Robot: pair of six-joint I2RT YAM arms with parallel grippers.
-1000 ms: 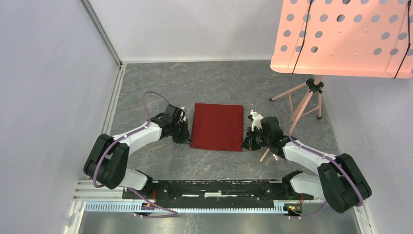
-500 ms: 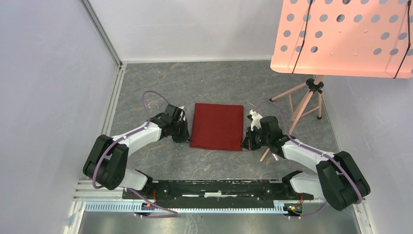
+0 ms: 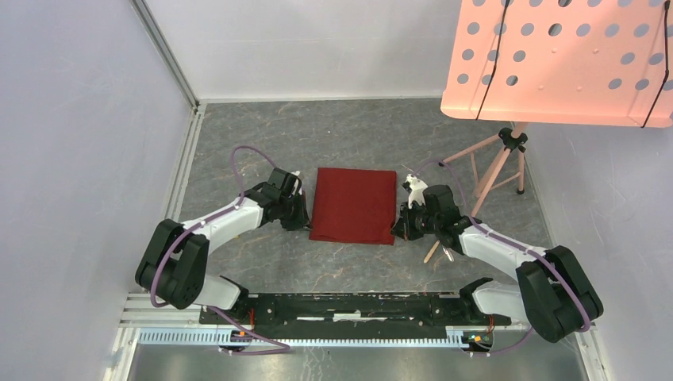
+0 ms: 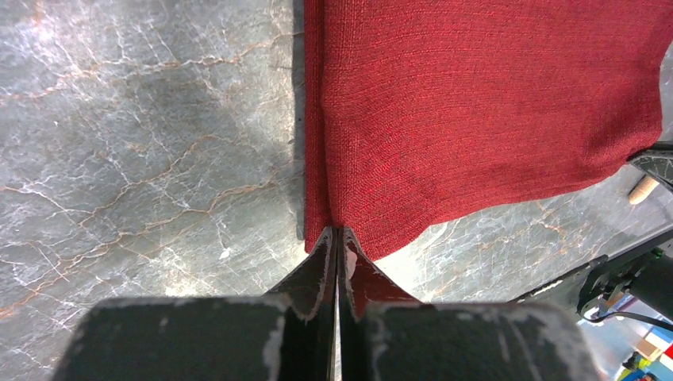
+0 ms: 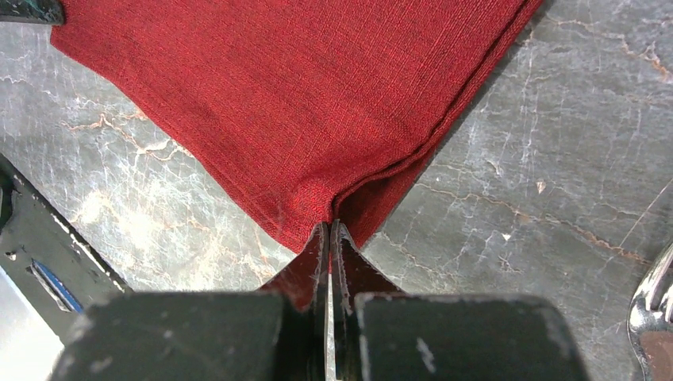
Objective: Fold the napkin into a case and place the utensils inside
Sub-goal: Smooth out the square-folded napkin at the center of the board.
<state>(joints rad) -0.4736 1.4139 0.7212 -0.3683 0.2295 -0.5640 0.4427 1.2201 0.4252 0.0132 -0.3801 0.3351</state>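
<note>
Left pincer (image 4: 335, 238) clamped on napkin (image 3: 354, 205) at its near-left corner, right pincer (image 5: 328, 230) clamped on the near-right corner. Cloth lies flat on desk (image 3: 357, 135). Fold step in hand; next probably open both pincers and let the corners go.

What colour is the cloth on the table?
The napkin is plain dark red, no pattern; clearest in the left wrist view.

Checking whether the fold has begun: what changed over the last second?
The right claw, shut on the near right corner of the napkin, edged slightly away from the arm bases. It drew that corner a little inward and up the table. The left claw stayed clamped on the near left corner, and the rest of the napkin lies flat where it was.
</note>
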